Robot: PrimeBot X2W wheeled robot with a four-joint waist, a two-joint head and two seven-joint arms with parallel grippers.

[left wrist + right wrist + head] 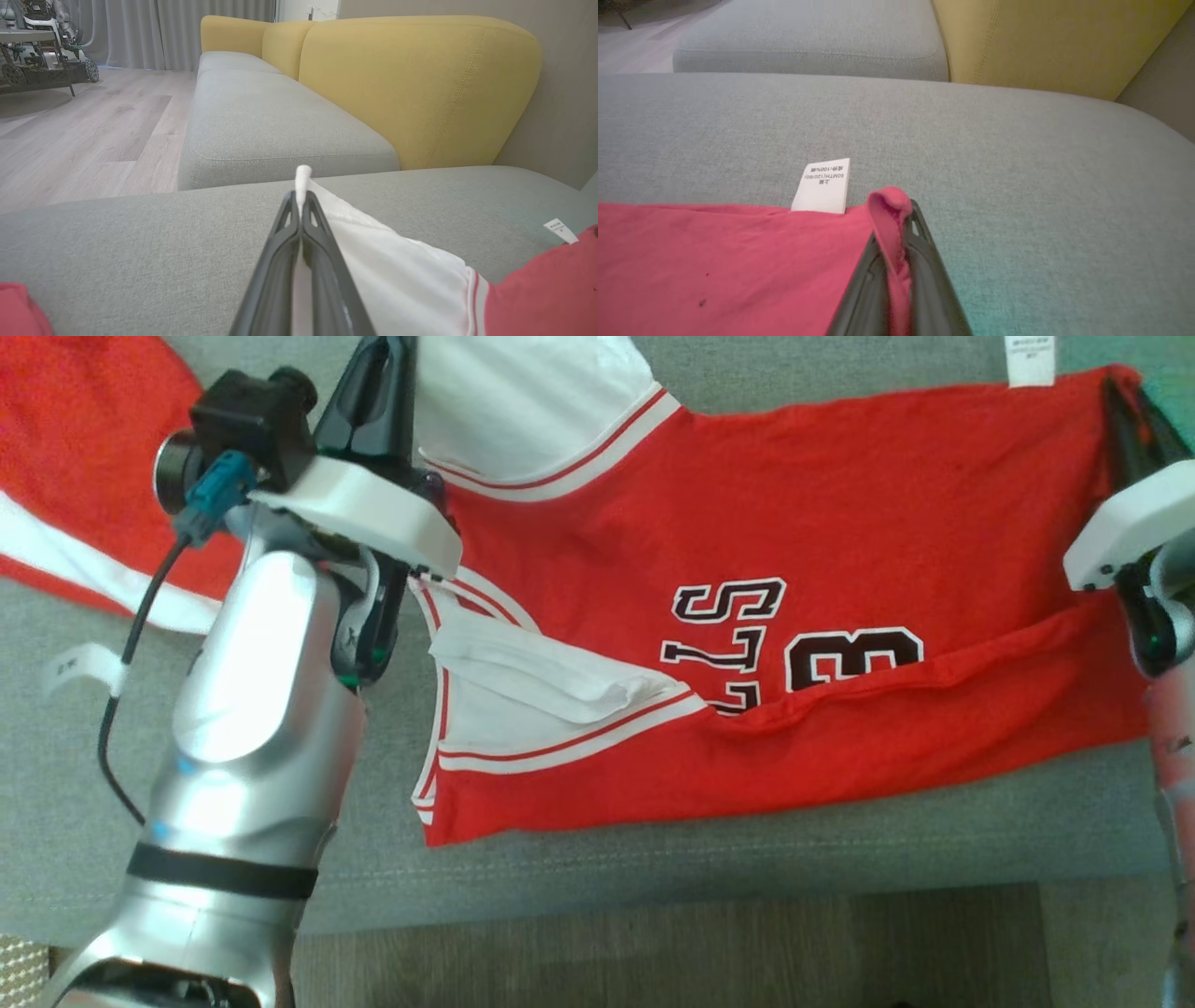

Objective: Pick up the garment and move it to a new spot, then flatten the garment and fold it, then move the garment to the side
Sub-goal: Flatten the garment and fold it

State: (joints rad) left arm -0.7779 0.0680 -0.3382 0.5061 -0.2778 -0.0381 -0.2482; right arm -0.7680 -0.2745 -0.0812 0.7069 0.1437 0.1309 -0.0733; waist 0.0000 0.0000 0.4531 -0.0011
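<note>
- A grey fabric sofa seat carries everything.
- A red jersey with white sleeves lies across it, its long axis running nine to three o'clock.
- The left gripper pinches the jersey's white end at eleven o'clock.
- The right gripper pinches the red hem corner at two o'clock.

Grey sofa seat carries the red jersey, spread between the jaws of the left gripper and the right gripper. White care label lies on the cushion just left of the right jaws. Second red-and-white garment lies left of the left jaws.
</note>
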